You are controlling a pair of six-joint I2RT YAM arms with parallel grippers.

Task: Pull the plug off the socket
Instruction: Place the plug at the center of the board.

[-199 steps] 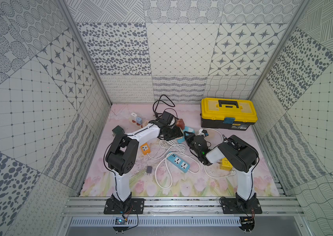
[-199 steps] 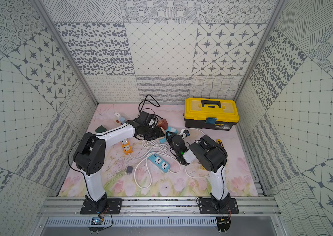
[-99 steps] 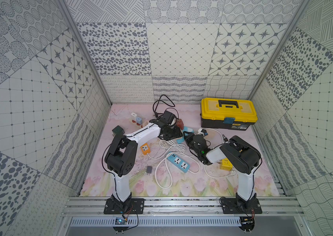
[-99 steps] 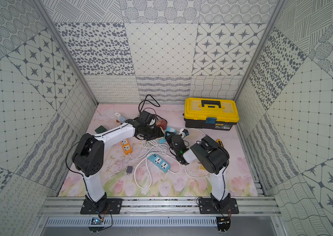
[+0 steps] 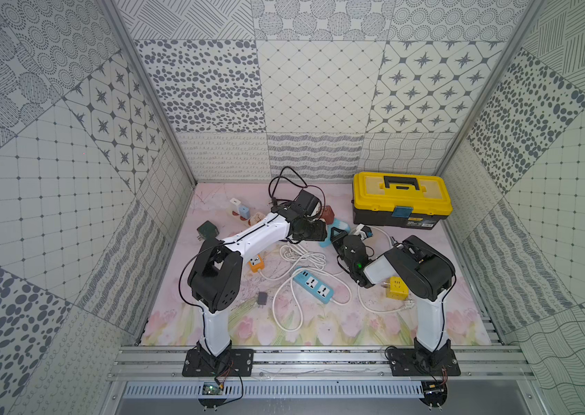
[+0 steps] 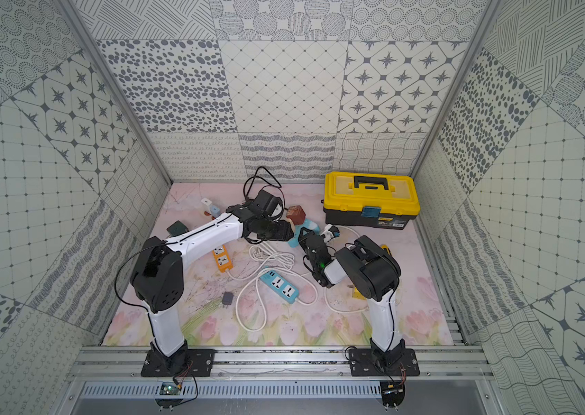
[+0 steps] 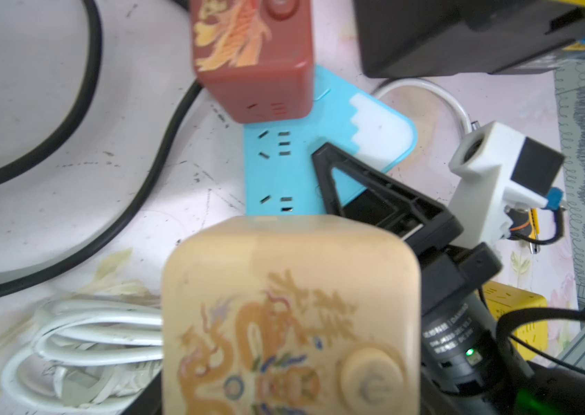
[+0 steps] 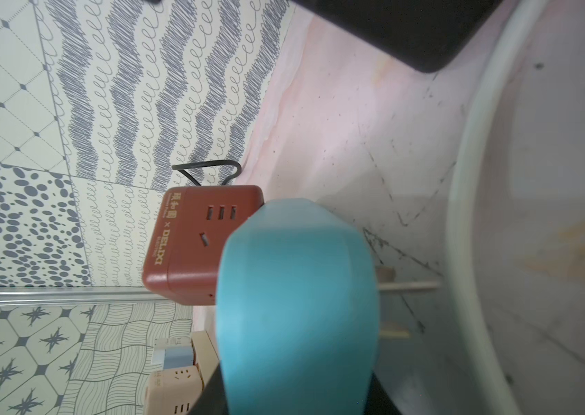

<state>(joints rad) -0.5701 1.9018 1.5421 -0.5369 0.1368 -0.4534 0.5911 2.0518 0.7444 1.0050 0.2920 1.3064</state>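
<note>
Movement since the earlier frames is slight: both arms' postures have changed a little; left fingers (image 6: pixel 282 231) stand wide, clamped on the beige cube plug (image 7: pixel 291 316); at 3 o'clock of them in both top views lies the blue socket strip (image 7: pixel 283 169), pinched between the closed right fingers (image 7: pixel 325 156); bare prongs (image 8: pixel 409 285) show between plug and strip, so extraction appears mostly done; remaining: confirm the tips are clear (cannot tell), then separate fully.
</note>
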